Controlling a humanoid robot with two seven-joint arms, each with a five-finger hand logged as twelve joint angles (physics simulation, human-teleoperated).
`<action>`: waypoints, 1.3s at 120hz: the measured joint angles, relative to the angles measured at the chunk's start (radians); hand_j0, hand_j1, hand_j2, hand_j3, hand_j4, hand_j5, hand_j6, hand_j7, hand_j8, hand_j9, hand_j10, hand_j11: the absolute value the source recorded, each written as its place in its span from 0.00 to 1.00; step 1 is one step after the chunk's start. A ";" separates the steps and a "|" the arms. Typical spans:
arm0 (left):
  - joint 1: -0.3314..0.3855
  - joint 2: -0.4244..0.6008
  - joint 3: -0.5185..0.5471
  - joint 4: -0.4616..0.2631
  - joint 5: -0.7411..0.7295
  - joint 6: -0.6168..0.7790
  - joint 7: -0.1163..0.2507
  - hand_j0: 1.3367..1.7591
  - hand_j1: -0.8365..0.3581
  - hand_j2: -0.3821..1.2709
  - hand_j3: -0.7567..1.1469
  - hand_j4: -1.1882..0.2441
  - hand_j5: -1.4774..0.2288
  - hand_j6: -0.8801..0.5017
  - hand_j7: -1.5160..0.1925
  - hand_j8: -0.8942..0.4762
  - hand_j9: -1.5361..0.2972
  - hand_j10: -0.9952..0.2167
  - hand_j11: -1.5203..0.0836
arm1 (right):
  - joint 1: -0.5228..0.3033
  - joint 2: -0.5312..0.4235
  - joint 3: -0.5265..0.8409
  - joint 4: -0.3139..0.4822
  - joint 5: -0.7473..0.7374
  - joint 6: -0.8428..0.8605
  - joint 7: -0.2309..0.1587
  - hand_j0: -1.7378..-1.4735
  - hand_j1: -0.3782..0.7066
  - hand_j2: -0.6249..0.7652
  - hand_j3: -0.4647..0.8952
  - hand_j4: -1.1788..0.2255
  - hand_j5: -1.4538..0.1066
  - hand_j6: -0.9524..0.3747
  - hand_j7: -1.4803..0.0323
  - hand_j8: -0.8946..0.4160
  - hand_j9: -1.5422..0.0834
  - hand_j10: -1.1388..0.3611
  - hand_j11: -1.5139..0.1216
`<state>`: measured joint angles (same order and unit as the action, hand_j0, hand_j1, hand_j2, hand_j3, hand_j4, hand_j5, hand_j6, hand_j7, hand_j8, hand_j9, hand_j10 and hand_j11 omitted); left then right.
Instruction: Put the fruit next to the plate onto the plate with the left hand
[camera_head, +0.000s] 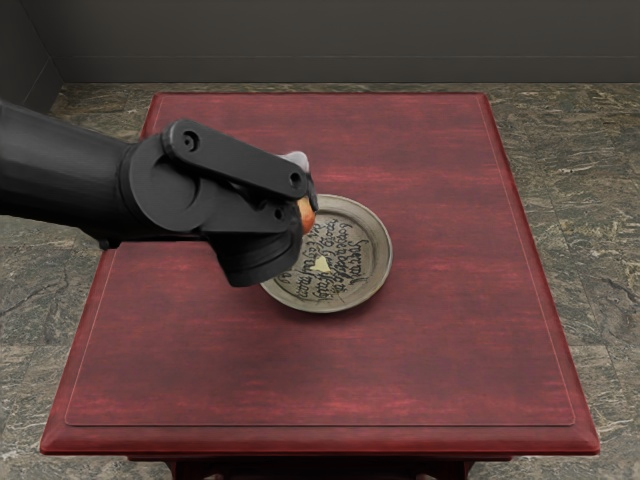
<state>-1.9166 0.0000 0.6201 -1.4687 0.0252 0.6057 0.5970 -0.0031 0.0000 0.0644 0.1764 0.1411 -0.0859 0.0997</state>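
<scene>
Fruit (307, 214) showed only as an orange-red sliver inside the left hand (258, 218), which was wrapped around it over the left rim of the plate (372, 262). It looked small, round, firm and light, perhaps smooth-skinned, so a grip around its middle seemed safest.

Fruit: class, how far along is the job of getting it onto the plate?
Done: the left hand seems to have the fruit grasped. In hand: it holds it over the plate's left rim. Left: lowering and release; the plate's visible face carries no fruit yet.
</scene>
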 joint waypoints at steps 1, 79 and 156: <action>0.002 0.000 -0.002 0.001 0.001 0.000 0.000 0.75 0.50 0.43 0.40 0.26 0.14 0.41 0.20 0.41 0.21 0.23 0.22 | 0.000 0.000 0.000 0.000 0.000 0.000 0.000 0.30 0.07 0.44 0.34 0.81 0.90 0.69 0.95 0.65 0.92 0.73 0.90; 0.090 0.000 -0.071 0.070 0.051 0.005 0.000 0.76 0.50 0.40 0.40 0.38 0.34 0.32 0.38 0.32 0.37 0.22 0.41 | 0.000 0.000 0.000 0.000 0.000 0.000 0.000 0.30 0.07 0.44 0.34 0.81 0.90 0.69 0.95 0.65 0.92 0.73 0.90; 0.145 0.000 -0.151 0.099 0.067 0.005 0.006 0.76 0.72 0.27 0.40 0.63 0.65 0.44 0.67 0.45 0.64 0.59 0.72 | 0.000 0.000 0.000 0.000 0.000 0.000 0.000 0.30 0.07 0.44 0.34 0.81 0.90 0.69 0.95 0.65 0.92 0.73 0.90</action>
<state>-1.7721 0.0000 0.4694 -1.3698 0.0918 0.6109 0.6028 -0.0031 0.0000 0.0643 0.1764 0.1407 -0.0858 0.0997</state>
